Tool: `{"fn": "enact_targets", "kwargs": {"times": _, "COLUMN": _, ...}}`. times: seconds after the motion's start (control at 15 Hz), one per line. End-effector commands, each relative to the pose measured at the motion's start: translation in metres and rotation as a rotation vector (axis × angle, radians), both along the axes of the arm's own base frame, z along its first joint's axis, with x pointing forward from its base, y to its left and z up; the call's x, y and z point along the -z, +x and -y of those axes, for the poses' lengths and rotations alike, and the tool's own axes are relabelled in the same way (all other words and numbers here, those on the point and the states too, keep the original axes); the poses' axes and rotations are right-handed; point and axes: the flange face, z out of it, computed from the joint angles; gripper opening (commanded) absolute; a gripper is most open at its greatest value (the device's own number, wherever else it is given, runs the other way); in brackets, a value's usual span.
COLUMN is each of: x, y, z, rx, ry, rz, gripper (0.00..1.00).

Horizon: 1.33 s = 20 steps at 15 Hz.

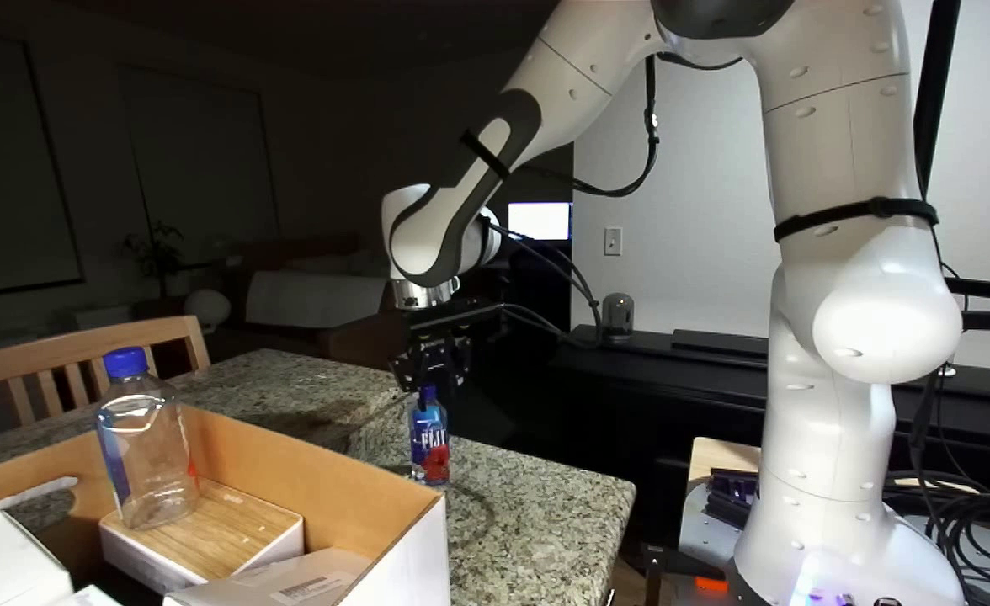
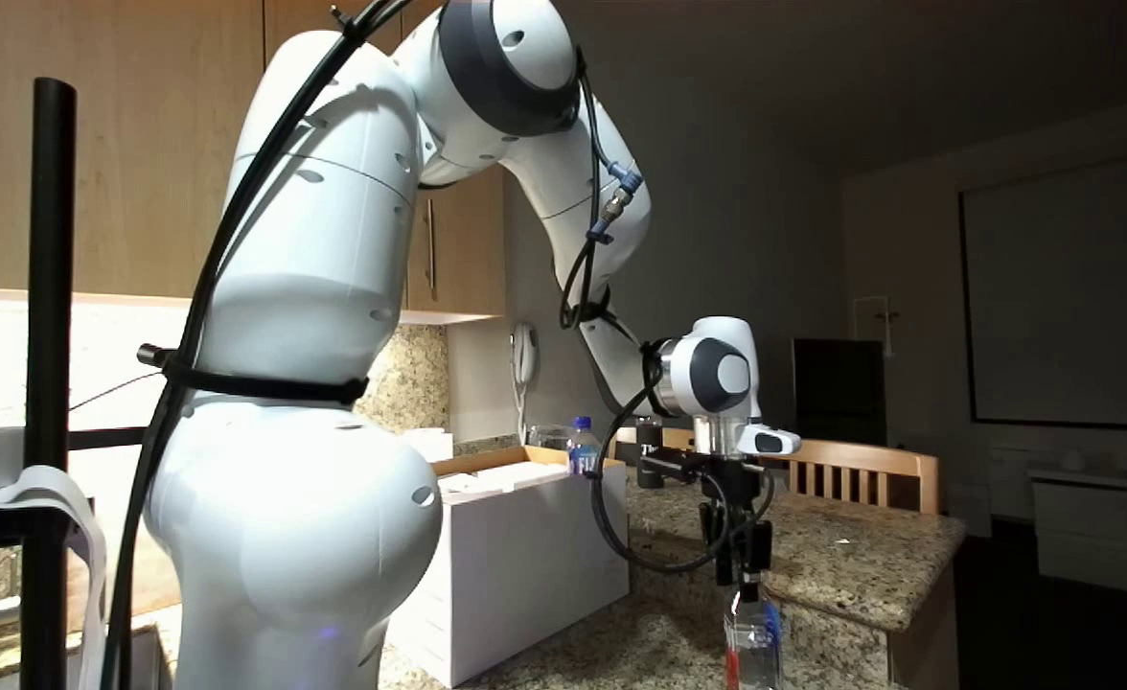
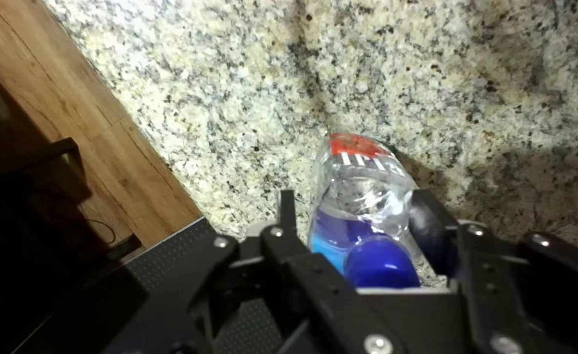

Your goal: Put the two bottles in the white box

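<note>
1 clear bottle [image 1: 148,450] (blue-capped) upright in the white box [image 2: 535,561], the other bottle [image 1: 429,442] upright outside

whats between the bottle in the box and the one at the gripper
In an exterior view, the white box's tan wall and some granite counter lie between the boxed bottle and the other bottle.

Box [image 2: 525,565] left open above; inside fenced from counter bottle [image 1: 429,446] by wall [image 1: 318,480], crowded by boxed bottle [image 1: 150,446], cartons [image 1: 7,564].

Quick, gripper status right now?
Gripper: open, holding nothing; the bottle on the counter shows between its spread fingers, unclamped.
</note>
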Motion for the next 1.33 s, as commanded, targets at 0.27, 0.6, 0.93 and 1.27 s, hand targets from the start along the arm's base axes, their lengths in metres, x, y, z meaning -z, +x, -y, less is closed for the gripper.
{"fn": "enact_targets", "kwargs": {"times": 0.27, "x": 0.006, "y": 0.018, "z": 0.002, "rx": -0.004, "ry": 0.007, "rz": 0.028, "gripper": 0.79}}
{"fn": "enact_targets", "kwargs": {"times": 0.6, "x": 0.007, "y": 0.031, "z": 0.001, "rx": -0.008, "ry": 0.004, "rz": 0.036, "gripper": 0.60}}
{"fn": "enact_targets", "kwargs": {"times": 0.93, "x": -0.001, "y": 0.039, "z": -0.001, "rx": -0.006, "ry": -0.003, "rz": 0.050, "gripper": 0.43}}
{"fn": "enact_targets", "kwargs": {"times": 1.27, "x": -0.012, "y": 0.043, "z": -0.001, "rx": -0.003, "ry": -0.008, "rz": 0.065, "gripper": 0.11}}
